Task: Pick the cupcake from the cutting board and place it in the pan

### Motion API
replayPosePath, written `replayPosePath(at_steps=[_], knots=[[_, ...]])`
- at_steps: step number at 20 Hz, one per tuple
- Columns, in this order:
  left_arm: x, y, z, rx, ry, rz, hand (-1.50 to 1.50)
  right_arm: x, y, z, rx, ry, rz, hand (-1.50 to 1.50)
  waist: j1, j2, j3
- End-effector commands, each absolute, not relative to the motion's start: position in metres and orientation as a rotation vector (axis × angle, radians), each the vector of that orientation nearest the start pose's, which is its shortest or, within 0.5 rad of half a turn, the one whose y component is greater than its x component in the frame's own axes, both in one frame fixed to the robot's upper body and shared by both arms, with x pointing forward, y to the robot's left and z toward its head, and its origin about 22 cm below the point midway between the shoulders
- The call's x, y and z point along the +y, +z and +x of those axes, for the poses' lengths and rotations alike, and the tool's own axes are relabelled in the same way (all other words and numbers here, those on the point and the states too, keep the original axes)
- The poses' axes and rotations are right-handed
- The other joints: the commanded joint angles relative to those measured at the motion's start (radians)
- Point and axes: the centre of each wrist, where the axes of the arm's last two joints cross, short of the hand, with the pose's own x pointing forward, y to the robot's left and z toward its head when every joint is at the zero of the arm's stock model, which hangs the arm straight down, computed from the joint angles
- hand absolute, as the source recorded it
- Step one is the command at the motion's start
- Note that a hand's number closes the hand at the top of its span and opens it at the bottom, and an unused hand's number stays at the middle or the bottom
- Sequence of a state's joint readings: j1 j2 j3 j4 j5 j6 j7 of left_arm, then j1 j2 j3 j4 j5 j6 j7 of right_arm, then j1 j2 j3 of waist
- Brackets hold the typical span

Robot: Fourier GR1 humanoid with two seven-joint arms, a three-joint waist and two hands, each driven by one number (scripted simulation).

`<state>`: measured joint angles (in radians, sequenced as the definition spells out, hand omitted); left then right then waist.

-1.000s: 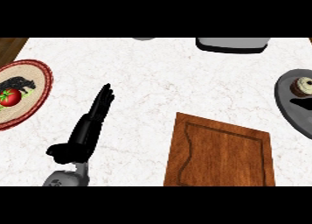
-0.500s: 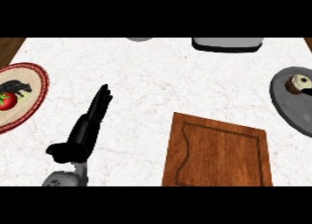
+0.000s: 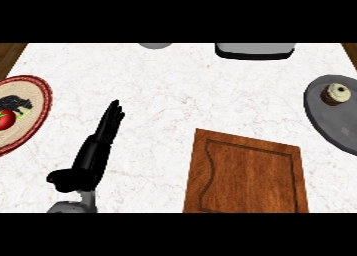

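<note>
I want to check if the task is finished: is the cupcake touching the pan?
Touching. The head view shows the cupcake sitting on the pan floor near its upper rim, with no gap beneath it. The cutting board is bare.

The cupcake (image 3: 337,93) sits in the grey pan (image 3: 342,125) at the right edge of the white marble counter (image 3: 173,85). The wooden cutting board (image 3: 247,175) lies near the viewer, right of centre, with nothing on it. The left hand (image 3: 92,150) shows at the lower left, fingers straight and pointing away. At the far left a patterned plate (image 3: 33,107) carries a red tomato (image 3: 1,120) beside something dark. A grey appliance (image 3: 255,50) and a small grey object (image 3: 156,45) sit at the far edge.
</note>
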<state>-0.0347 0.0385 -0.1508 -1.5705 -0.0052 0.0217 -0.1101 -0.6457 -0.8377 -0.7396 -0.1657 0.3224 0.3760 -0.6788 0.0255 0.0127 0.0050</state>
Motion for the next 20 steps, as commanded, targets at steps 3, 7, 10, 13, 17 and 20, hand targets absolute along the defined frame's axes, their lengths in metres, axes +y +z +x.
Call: replayPosePath(at_steps=[3,7,10,13,17,20], knots=[[0.189,0.006,0.249,-1.702,-0.136,-0.062,0.00,-0.563,0.046,0.244,-1.716,0.026,-0.312,-1.50,-0.005,-0.003,-0.001],[0.210,0.015,0.244,-1.707,-0.147,-0.075,0.00,-0.578,0.042,0.213,-1.724,0.080,-0.333,-1.50,-0.006,-0.005,0.000],[0.198,0.004,0.244,-1.703,-0.147,-0.068,0.00,-0.566,0.035,0.226,-1.736,0.094,-0.340,-1.50,-0.013,-0.007,-0.002],[0.190,0.008,0.247,-1.694,-0.129,-0.095,0.00,-0.577,0.030,0.202,-1.718,0.096,-0.352,-1.50,-0.011,-0.004,0.000],[0.215,0.004,0.244,-1.691,-0.140,-0.090,0.00,-0.584,0.035,0.193,-1.703,0.138,-0.340,-1.50,-0.014,-0.007,-0.001],[0.206,0.002,0.237,-1.695,-0.133,-0.082,0.00,-0.580,0.031,0.197,-1.700,0.146,-0.372,-1.50,-0.009,-0.007,-0.001]])
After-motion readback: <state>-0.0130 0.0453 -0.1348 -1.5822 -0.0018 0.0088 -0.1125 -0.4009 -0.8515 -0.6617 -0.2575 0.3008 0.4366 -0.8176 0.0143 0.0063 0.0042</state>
